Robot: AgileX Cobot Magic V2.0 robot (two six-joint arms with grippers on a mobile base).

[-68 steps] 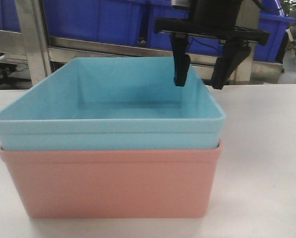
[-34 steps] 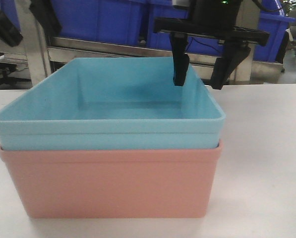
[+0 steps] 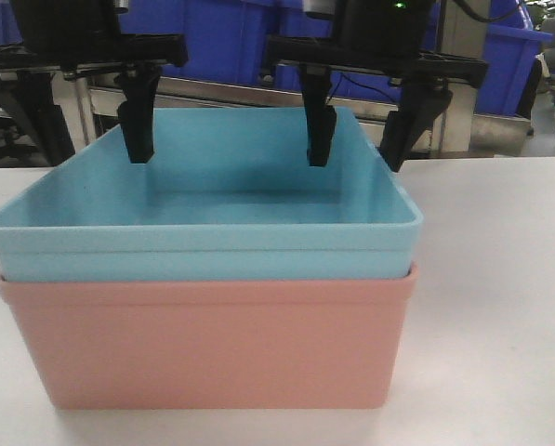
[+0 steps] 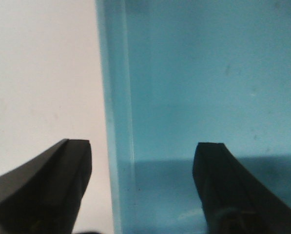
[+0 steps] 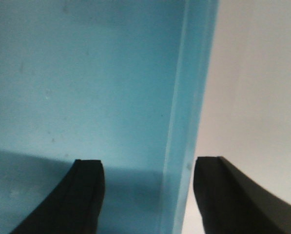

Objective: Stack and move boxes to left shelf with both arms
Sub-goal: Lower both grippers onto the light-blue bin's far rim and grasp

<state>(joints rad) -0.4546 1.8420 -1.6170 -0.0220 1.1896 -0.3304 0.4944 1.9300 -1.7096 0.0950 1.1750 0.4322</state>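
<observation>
On the white bench [image 3: 500, 279] the pink box [image 3: 212, 344] sits nearest with the blue box [image 3: 203, 232] nested inside it, while farther back the left pincer [image 4: 138, 161] at 10 o'clock and the right pincer [image 3: 356, 160] at 2 o'clock each stand released astride a side wall, with dark blue bins [image 3: 221, 37] beyond at 12 o'clock.
</observation>
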